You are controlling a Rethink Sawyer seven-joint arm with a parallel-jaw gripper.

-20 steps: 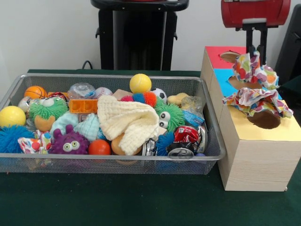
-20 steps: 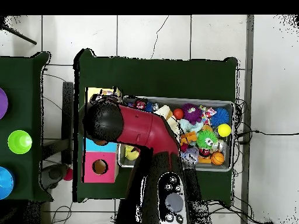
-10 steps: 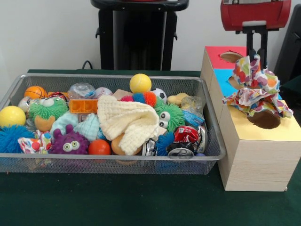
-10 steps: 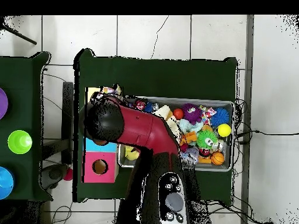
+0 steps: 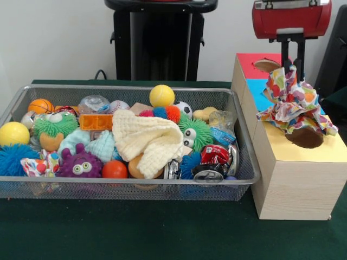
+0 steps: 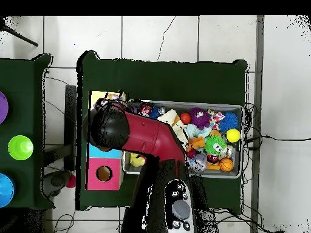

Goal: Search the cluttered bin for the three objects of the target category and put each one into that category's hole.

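Observation:
My gripper (image 5: 291, 64) hangs over the wooden box (image 5: 293, 179) and is shut on the top of a printed cloth piece (image 5: 290, 86). That piece droops onto a second printed cloth (image 5: 295, 112), which lies over the far rim of the yellow top's hole (image 5: 305, 138). A third printed cloth (image 5: 37, 165) lies in the wire mesh bin (image 5: 246, 179) at its front left, beside a purple monster toy. In the overhead view my arm (image 6: 136, 135) hides the gripper and most of the yellow top; a bit of printed cloth (image 6: 113, 95) shows.
The bin holds several toys: a cream knitted cloth (image 5: 149, 138), a mint knitted cloth (image 5: 100, 145), balls, fuzzy monsters and cans. The box's blue top (image 5: 260, 95) and red top (image 5: 252, 62) with its hole (image 5: 265, 65) lie behind the yellow one.
The arm has shifted slightly over the box. The held cloth has sunk a little and now bunches against the cloth at the yellow hole.

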